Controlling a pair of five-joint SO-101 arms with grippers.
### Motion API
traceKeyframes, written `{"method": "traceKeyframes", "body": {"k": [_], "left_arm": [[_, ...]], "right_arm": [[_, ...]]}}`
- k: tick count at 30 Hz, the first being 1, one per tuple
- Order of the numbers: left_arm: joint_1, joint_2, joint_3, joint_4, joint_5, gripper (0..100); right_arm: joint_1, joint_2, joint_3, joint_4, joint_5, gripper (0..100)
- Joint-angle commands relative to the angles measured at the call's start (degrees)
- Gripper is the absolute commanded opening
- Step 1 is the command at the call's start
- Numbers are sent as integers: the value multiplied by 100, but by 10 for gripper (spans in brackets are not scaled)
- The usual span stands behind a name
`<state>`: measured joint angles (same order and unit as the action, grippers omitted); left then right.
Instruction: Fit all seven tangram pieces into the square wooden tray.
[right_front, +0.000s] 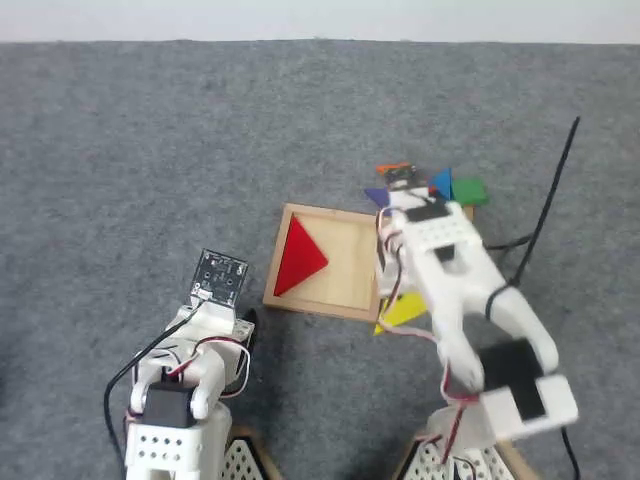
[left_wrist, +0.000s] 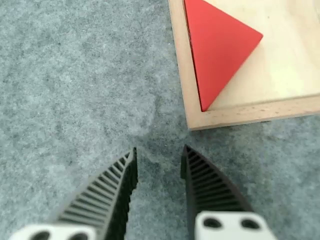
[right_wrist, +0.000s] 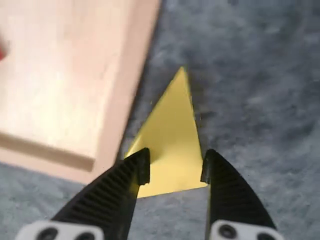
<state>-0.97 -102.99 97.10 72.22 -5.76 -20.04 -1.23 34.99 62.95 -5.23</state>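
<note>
only the red triangle (right_front: 297, 256) sits in the tray (right_front: 345, 272) — right pincer (right_wrist: 176, 160) apart over the yellow triangle (right_wrist: 170, 135) beside it, needs to close and lift. left pincer (left_wrist: 159, 155) apart too.

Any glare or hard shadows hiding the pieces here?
High view: flat, even light, no glare on the tray. Left wrist view: red triangle evenly lit. Right wrist view: yellow triangle casts a thin shadow on the carpet.
</note>
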Motion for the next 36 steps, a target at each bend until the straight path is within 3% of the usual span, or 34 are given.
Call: {"method": "traceKeyframes", "body": {"k": [1, 10, 17, 23, 29, 36], "left_arm": [[-26, -114, -57, 18, 44, 137], [-26, -114, -57, 18, 44, 137], [-26, -114, -57, 18, 44, 137], [-26, -114, -57, 18, 44, 137], [-26, -114, -57, 18, 44, 137], [-26, -114, -57, 18, 44, 137]], "right_arm": [[-312, -866, 466, -418, 158, 173], [-470, -549, 721, -725, 158, 170], [1174, 699, 0, -259, 211, 169], [1807, 637, -176, -277, 492, 169], [1982, -796, 193, -101, 466, 150], [1859, -4163, 1899, 22, 774, 140]]}}
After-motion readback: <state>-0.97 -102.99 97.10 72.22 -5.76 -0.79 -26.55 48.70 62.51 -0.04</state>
